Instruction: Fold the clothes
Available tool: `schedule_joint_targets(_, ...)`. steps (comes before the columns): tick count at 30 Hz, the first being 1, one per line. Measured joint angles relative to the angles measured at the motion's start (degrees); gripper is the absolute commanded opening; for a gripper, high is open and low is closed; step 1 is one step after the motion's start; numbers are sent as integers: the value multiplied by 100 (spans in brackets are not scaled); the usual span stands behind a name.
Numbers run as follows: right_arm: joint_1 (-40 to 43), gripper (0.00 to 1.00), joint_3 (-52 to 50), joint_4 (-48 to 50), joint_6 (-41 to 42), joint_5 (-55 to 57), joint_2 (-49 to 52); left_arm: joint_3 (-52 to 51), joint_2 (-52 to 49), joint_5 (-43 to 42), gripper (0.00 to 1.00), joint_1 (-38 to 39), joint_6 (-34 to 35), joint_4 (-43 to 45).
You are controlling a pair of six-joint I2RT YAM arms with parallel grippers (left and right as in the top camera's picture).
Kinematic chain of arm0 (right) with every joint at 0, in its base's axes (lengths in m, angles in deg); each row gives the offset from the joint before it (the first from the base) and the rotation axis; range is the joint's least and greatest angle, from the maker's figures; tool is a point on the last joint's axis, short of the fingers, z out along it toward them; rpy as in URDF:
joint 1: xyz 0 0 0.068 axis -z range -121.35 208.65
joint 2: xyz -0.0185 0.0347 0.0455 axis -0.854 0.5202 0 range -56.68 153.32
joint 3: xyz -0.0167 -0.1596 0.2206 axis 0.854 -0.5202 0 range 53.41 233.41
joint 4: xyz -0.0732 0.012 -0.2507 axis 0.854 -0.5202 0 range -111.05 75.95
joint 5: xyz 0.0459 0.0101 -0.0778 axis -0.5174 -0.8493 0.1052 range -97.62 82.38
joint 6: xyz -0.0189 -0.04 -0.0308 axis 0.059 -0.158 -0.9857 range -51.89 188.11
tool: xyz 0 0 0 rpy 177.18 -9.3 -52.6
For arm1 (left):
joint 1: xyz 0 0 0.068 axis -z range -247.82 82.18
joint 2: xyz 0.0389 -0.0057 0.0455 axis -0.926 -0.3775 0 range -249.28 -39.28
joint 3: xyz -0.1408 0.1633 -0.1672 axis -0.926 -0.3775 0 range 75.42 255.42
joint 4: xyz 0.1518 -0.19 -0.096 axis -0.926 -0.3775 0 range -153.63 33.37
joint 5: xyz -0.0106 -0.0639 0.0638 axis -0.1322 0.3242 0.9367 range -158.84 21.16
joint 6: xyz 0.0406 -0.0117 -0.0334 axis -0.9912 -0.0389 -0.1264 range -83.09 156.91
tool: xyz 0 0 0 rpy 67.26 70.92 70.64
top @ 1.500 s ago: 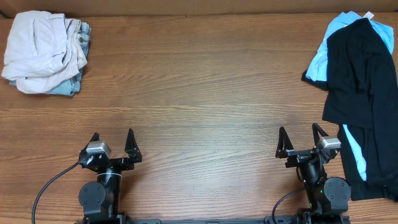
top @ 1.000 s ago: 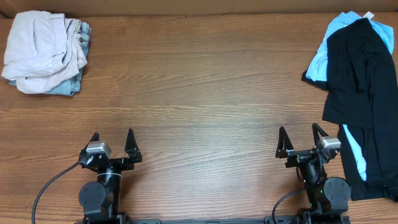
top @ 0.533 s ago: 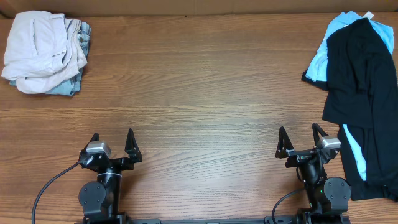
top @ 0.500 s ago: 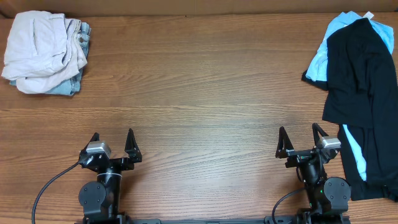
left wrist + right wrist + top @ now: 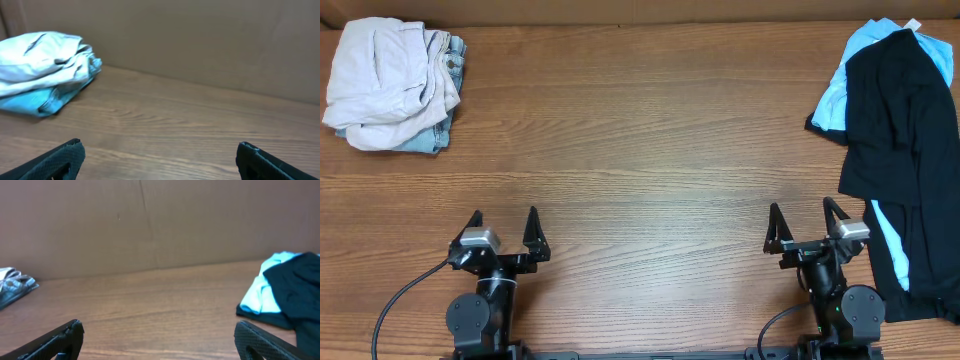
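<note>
A black T-shirt [image 5: 905, 120] lies crumpled at the right edge of the table, on top of a light blue shirt [image 5: 842, 70]. Both also show at the right of the right wrist view, the black one [image 5: 300, 287] over the blue one [image 5: 262, 292]. My left gripper [image 5: 501, 221] is open and empty near the front edge at the left; its fingertips [image 5: 160, 155] are wide apart. My right gripper [image 5: 806, 215] is open and empty near the front edge, just left of the black shirt; its fingertips [image 5: 157, 332] are wide apart.
A pile of folded pale clothes [image 5: 392, 85] lies at the back left corner; it also shows in the left wrist view [image 5: 42, 65]. A brown wall [image 5: 150, 225] stands behind the wooden table [image 5: 640, 160].
</note>
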Motion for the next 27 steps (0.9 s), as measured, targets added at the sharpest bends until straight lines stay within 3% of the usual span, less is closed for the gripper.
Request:
schedule_joint_targets(8, 0, 100, 208, -166, 0, -59, 0, 216, 0, -354, 100, 0, -7, -37)
schedule_joint_targets(16, 0, 100, 1976, -1250, -7, -107, 221, 1534, -286, -533, 100, 0, -260, -719)
schedule_joint_targets(21, 0, 100, 3445, -2063, -7, -105, 1182, 2350, -1051, -782, 100, 0, -446, -1025)
schedule_joint_targets(27, 2, 100, 5779, -3788, -2, -105, 3346, 3871, -2662, -885, 100, 0, -876, -2094)
